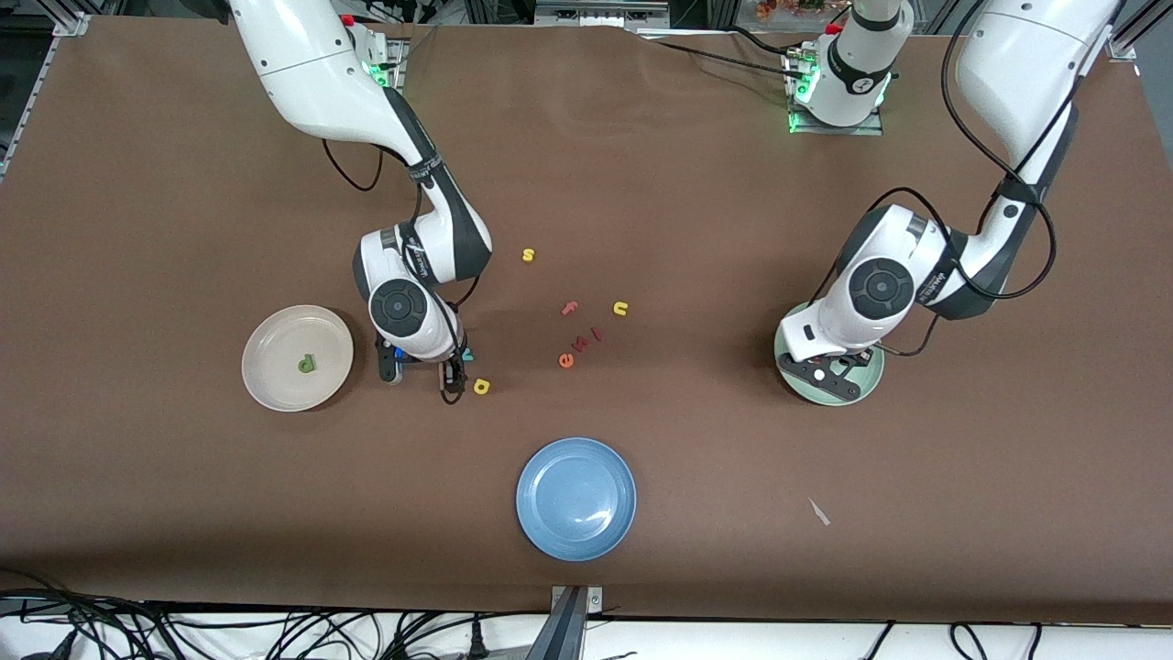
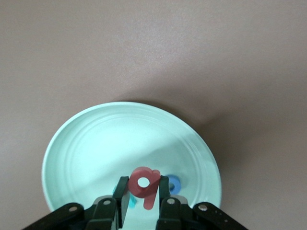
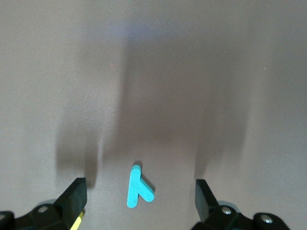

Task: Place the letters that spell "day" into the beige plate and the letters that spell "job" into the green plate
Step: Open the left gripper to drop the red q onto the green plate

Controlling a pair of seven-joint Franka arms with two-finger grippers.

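Fingers of right gripper (image 3: 139, 194) straddle teal "y" (image 3: 138, 188) — gaps both sides

Green d (image 1: 306, 364) lies in the beige plate (image 1: 266, 380); yellow a (image 1: 481, 386) and teal y (image 3: 138, 187) flat on the bench; salmon b (image 2: 145, 184) held above the green plate (image 2: 86, 143), blue o (image 2: 174, 184) inside.

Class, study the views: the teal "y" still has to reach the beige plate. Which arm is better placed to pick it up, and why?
Right. The right gripper hangs open directly over the teal "y", beside the beige plate. The left gripper is shut on the salmon-red "b" over the green plate.
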